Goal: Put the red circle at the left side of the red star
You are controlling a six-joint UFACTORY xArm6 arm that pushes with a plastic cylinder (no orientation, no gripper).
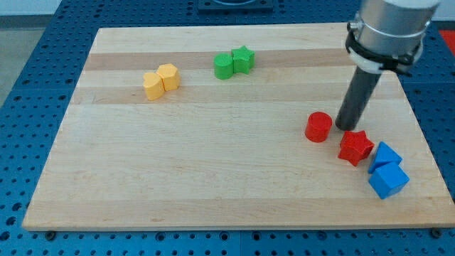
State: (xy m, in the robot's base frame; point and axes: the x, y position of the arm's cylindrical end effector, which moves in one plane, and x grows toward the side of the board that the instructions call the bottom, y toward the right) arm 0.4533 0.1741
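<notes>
In the camera view my tip [348, 126], bare and holding nothing, sits just right of the red circle [318, 126] and just above the red star [355, 147], the circle already lying up-left of the star.

Right side is tight — my tip [347, 126] sits just beside the red circle [318, 127] and red star [355, 147], two blue blocks [387, 171] crowding the star's right. Centre and near-left board [178, 178] lie open — yellow pair [161, 81] and green pair [233, 63] stand far side only.
</notes>
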